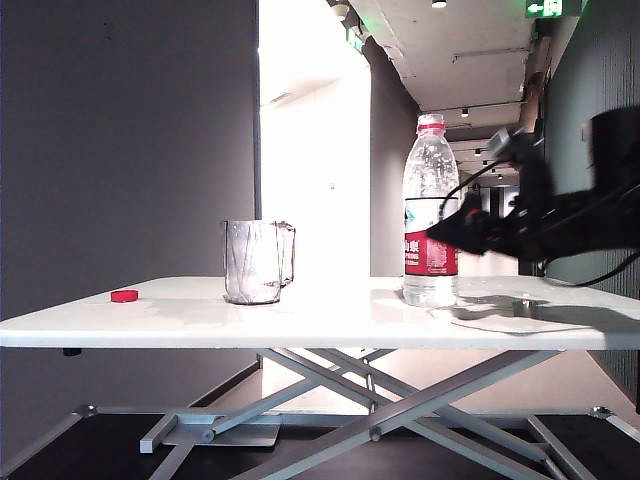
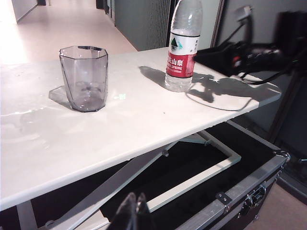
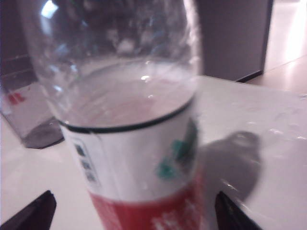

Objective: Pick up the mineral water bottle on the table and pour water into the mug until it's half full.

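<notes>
While level above the table [image 1: 300, 320], right tool [image 3: 132, 211] wide around the mineral water bottle [image 3: 129, 120].

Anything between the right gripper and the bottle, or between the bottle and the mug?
Nothing visible. The right gripper is open at the mineral water bottle, with a fingertip showing either side of its label. Only bare table lies between it and the mug. The red cap sits beyond the mug.

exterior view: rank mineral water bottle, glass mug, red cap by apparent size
1. mineral water bottle, tallest
2. glass mug, about half the bottle's height
3. red cap, far smallest

All stand at similar depth on the table, so the order looks safe.
</notes>
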You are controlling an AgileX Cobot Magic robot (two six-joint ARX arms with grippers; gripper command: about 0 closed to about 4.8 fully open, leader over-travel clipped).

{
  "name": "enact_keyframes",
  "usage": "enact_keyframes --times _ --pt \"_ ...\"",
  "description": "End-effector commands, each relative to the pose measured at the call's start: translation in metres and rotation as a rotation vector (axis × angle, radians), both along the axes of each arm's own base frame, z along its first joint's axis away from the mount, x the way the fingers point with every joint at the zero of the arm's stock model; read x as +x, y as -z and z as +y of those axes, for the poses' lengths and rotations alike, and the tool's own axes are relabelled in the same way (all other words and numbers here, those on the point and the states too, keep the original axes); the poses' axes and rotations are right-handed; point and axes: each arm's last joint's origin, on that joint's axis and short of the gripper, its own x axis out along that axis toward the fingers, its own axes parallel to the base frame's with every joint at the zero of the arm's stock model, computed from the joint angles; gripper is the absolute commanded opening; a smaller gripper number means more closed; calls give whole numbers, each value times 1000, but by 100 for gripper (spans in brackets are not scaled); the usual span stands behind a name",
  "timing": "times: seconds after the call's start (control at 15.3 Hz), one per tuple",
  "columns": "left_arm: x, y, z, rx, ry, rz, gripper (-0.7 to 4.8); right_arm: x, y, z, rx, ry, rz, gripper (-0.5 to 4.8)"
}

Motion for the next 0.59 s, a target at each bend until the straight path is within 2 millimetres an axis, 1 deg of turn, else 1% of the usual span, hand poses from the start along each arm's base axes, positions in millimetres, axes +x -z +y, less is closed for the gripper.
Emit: enact_keyframes --times 0.07,0.2,0.33,0.46,0.59 --pt "0 -1 0 10 7 -18 -5 19 -1 10 9 -42 -27 479" --pt "0 -1 0 14 6 -22 -5 30 -4 14 5 -46 -9 479" --pt "0 -1 0 15 6 -21 -5 41 -14 15 -2 -21 -16 479" --pt "0 -1 0 14 7 -14 -5 47 -19 15 -3 -19 -5 479" --pt "0 0 0 15 7 -12 -5 48 -18 15 -5 -19 21 479"
